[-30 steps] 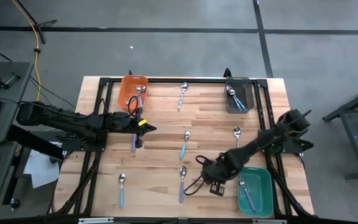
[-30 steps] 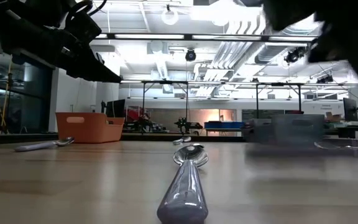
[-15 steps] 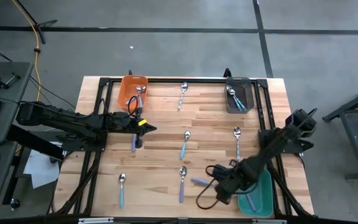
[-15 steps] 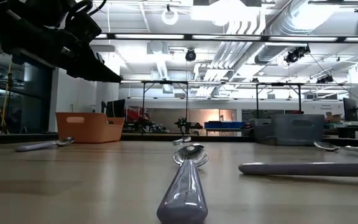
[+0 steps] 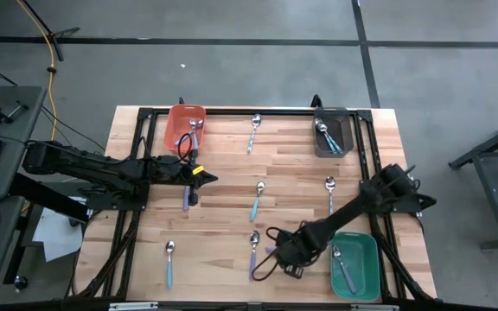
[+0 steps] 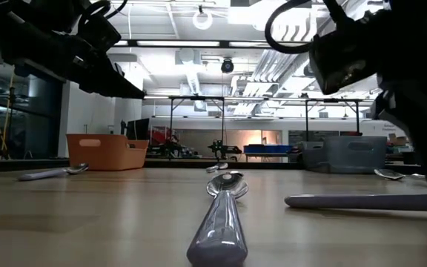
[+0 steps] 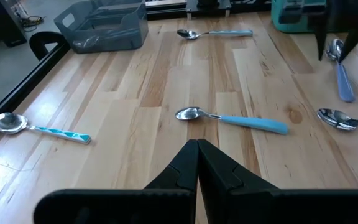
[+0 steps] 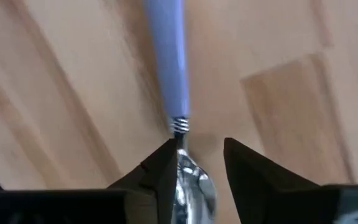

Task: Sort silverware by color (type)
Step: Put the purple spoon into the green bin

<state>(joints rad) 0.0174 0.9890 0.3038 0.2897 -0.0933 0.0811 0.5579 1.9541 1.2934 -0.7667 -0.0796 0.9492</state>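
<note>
Since half a second ago, your right gripper (image 5: 277,253) has swung away from the green bin (image 5: 369,263) toward the table's middle and now stands over the purple-handled spoon (image 8: 174,81) that lay loose on the wood. In the right wrist view its fingers (image 8: 160,171) stand apart, with the spoon's silver bowl lying between the jaws and its purple handle running straight out ahead of them; you cannot tell whether either finger touches the metal. The low view shows this spoon flat on the table (image 5: 223,164).

Your left gripper (image 7: 197,154) has not moved. Its jaws are closed and hold nothing. Just ahead of them lies a light-blue-handled spoon (image 7: 232,118); farther ahead is a second light-blue spoon (image 7: 215,33) beside the grey bin (image 7: 102,23). Off to one side lies a teal-patterned spoon (image 7: 39,127).

The orange bin (image 5: 182,127) holds sorted pieces behind the left jaws.
</note>
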